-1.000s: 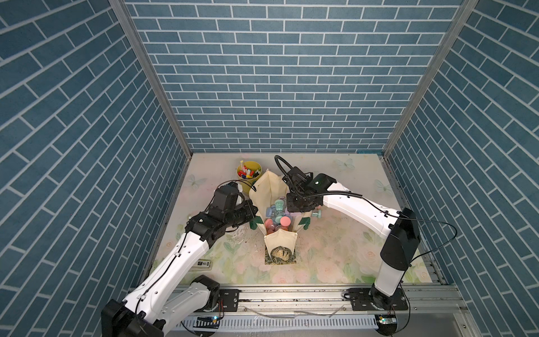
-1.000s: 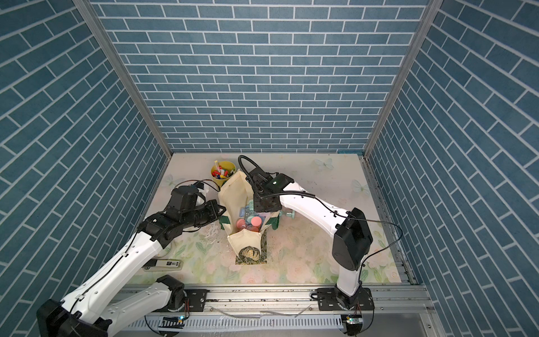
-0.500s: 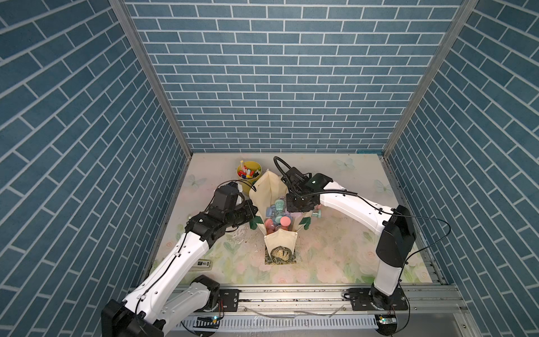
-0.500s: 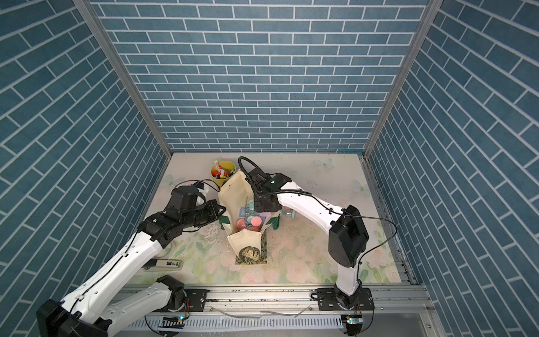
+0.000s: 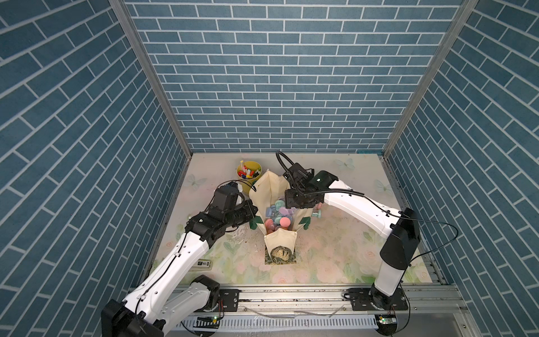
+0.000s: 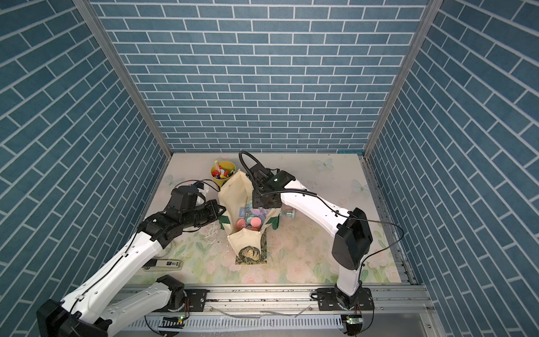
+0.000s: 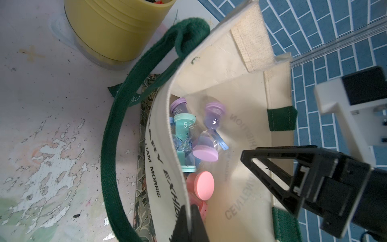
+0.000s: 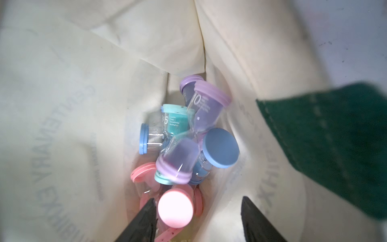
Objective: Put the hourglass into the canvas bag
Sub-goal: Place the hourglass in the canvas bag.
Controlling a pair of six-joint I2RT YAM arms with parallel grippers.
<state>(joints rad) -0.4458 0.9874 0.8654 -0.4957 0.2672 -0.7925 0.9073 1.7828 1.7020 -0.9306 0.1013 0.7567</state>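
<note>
The left pincer (image 7: 189, 211) is clamped on the rim of the canvas bag (image 7: 165, 146). The right pincer (image 8: 198, 200) hangs over the bag's mouth, fingers apart. The lilac hourglass (image 8: 194, 130) lies inside, atop a heap of other timers (image 8: 176, 123).

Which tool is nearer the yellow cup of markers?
Left. The left tool pinches the bag rim on the side facing the yellow cup; the right tool hangs open at the bag's mouth, farther off.
</note>
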